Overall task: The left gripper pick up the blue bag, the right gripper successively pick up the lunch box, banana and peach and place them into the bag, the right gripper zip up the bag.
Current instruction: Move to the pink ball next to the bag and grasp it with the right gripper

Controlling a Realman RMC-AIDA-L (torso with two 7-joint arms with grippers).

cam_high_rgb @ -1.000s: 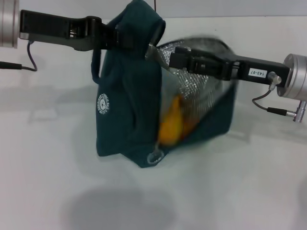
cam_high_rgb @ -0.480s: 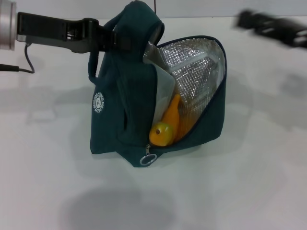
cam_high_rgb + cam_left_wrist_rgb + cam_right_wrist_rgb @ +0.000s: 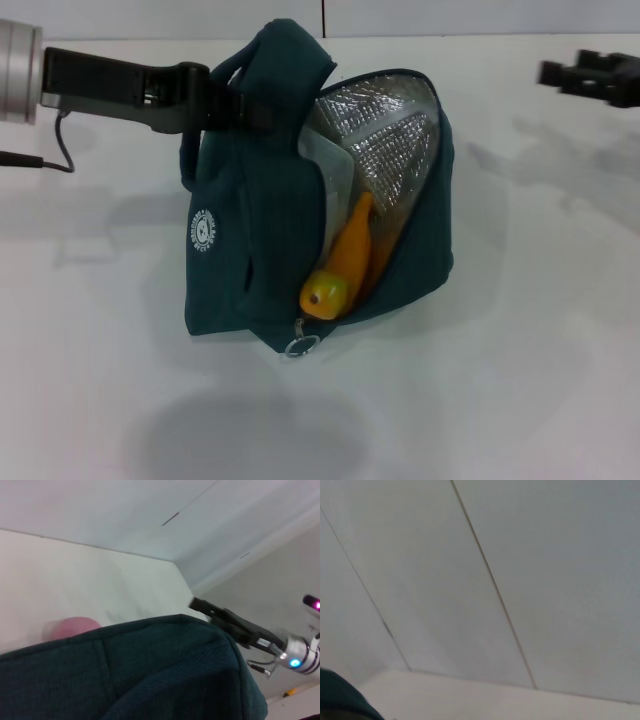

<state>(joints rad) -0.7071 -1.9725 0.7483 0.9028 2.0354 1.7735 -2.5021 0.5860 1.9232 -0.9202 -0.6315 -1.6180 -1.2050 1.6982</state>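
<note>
My left gripper (image 3: 235, 100) is clamped on a handle of the blue bag (image 3: 265, 250), bag top held up, base on the white table (image 3: 500, 380). Bag mouth gapes, foil lining showing. Banana (image 3: 345, 265) sits inside, dark-tipped end poking out near the ring zip pull (image 3: 301, 346). Lunch box (image 3: 330, 175) edge visible behind it, inside the bag. My right gripper (image 3: 590, 78) is well off at the far right, apart from the bag; its fingers are wide apart. Peach (image 3: 75, 629) shows in left wrist view, on the table beyond the bag.
</note>
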